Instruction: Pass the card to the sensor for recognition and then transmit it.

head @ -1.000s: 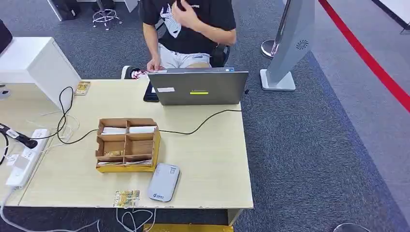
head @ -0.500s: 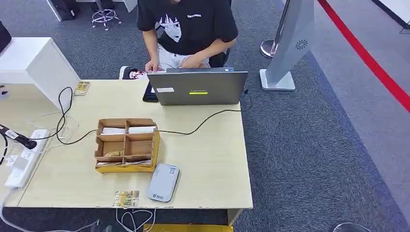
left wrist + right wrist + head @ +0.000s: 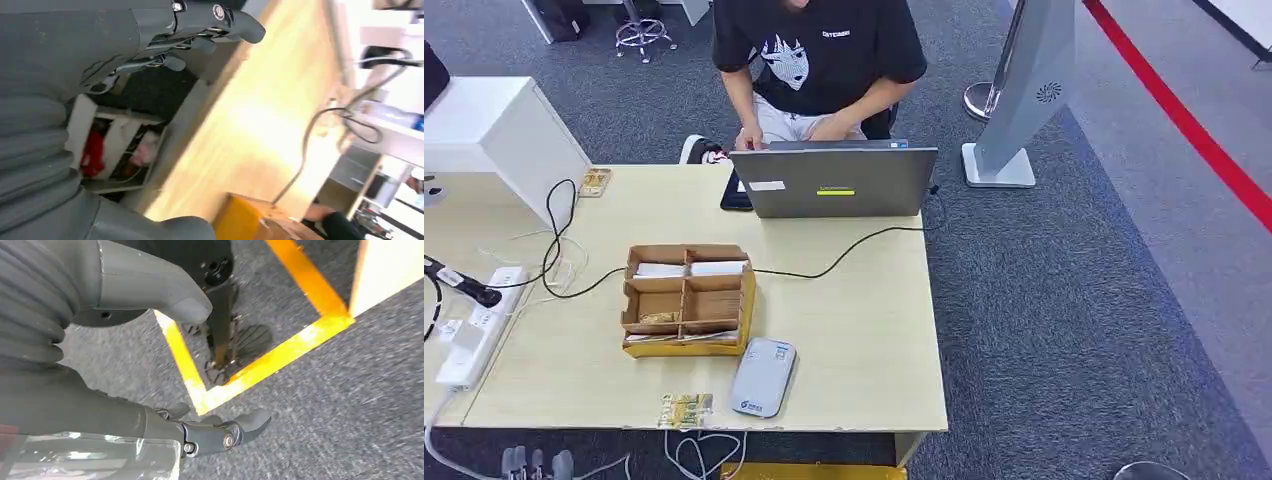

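On the wooden table (image 3: 864,330), a laptop (image 3: 836,182) faces a seated person (image 3: 819,60).

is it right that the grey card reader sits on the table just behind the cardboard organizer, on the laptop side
Not quite. The grey card reader is on the table, but in front of the cardboard organizer, toward the near edge, not on the laptop side. The head view shows it.

Even bright light, head view sharp; both wrist views motion-blurred
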`<state>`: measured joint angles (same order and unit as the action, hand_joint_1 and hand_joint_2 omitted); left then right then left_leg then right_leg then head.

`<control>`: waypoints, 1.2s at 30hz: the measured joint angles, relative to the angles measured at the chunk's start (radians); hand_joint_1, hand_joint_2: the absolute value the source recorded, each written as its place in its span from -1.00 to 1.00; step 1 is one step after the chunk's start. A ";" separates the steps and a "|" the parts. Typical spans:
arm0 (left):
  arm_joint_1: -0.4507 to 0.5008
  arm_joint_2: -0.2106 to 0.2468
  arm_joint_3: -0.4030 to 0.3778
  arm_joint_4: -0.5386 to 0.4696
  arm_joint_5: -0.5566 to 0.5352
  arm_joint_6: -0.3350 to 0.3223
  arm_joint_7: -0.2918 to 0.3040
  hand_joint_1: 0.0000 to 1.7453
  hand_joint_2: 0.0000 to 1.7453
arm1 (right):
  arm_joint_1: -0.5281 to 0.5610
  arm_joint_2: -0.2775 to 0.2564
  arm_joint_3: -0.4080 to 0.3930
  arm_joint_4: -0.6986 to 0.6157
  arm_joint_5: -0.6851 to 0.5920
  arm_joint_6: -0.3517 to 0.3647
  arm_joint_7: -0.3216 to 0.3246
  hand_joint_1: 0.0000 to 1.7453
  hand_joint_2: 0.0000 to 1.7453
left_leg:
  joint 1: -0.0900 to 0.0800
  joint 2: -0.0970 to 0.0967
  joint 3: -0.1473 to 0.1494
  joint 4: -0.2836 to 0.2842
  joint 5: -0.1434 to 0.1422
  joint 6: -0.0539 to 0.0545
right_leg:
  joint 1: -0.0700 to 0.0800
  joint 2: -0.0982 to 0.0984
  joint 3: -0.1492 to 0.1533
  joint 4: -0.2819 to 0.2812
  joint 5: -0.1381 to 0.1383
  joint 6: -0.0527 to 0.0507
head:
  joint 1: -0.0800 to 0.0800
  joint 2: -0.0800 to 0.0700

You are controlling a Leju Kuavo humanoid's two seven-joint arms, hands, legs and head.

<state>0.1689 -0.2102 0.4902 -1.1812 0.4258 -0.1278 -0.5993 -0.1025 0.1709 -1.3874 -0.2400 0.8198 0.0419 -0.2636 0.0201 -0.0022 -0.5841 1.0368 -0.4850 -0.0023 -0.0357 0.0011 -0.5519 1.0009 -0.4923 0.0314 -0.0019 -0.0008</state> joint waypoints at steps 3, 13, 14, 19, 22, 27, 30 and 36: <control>0.015 -0.012 0.007 -0.104 -0.026 0.020 -0.011 -1.00 1.00 | -0.002 0.000 -0.010 0.000 -0.028 0.016 -0.020 -1.00 1.00 | 0.000 0.000 0.000 0.000 0.000 0.000 | 0.000 0.000 0.000 0.000 0.000 0.000 | -0.001 0.000; 0.064 -0.055 0.011 -0.464 -0.163 0.121 -0.041 -1.00 1.00 | -0.011 0.004 -0.050 0.002 -0.126 0.039 -0.061 -1.00 1.00 | 0.000 0.000 0.000 0.000 0.000 0.000 | 0.000 0.000 0.000 0.000 0.000 0.000 | 0.000 0.000; 0.068 -0.059 0.011 -0.498 -0.178 0.131 -0.043 -1.00 1.00 | -0.012 0.005 -0.053 0.002 -0.136 0.040 -0.063 -1.00 1.00 | 0.000 0.000 0.000 0.000 0.000 0.000 | 0.000 0.000 0.000 0.000 0.000 0.000 | 0.000 0.000; 0.084 -0.078 0.008 -0.649 -0.287 0.155 -0.052 -1.00 1.00 | -0.014 0.005 -0.058 0.003 -0.182 0.050 -0.072 -1.00 1.00 | 0.000 0.000 0.000 0.000 0.000 0.000 | 0.000 0.000 0.000 0.000 0.000 0.000 | 0.000 0.000; 0.066 -0.080 -0.005 -0.688 -0.387 0.155 -0.041 -1.00 1.00 | -0.016 0.005 -0.058 0.004 -0.194 0.052 -0.071 -1.00 1.00 | 0.000 0.000 0.000 0.000 0.000 0.000 | 0.000 0.000 0.000 0.000 0.000 0.000 | -0.001 0.000; 0.008 -0.064 -0.026 -0.698 -0.566 0.164 0.006 -1.00 1.00 | -0.019 0.005 -0.058 0.007 -0.201 0.057 -0.062 -1.00 1.00 | 0.000 0.000 0.001 0.000 0.000 0.000 | 0.000 0.000 0.000 0.000 0.000 0.000 | -0.001 0.000; -0.034 -0.045 -0.038 -0.695 -0.656 0.170 0.036 -1.00 1.00 | -0.022 0.005 -0.058 0.008 -0.201 0.061 -0.054 -1.00 1.00 | 0.000 0.000 0.001 0.000 0.000 0.000 | 0.000 0.001 0.000 0.000 0.001 0.000 | -0.001 0.000; -0.118 0.001 -0.063 -0.656 -0.833 0.179 0.099 -1.00 1.00 | -0.027 0.005 -0.056 0.011 -0.191 0.060 -0.039 -1.00 1.00 | 0.000 0.000 0.001 0.000 0.000 0.000 | 0.000 0.001 -0.001 0.000 0.001 0.000 | -0.001 0.000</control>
<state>0.0509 -0.2095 0.4273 -1.8372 -0.4072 0.0511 -0.5005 -0.1296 0.1762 -1.4435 -0.2289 0.6286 0.1015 -0.3029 0.0202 -0.0017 -0.5831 1.0371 -0.4847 -0.0024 -0.0357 0.0022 -0.5525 1.0010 -0.4917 0.0309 -0.0027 -0.0008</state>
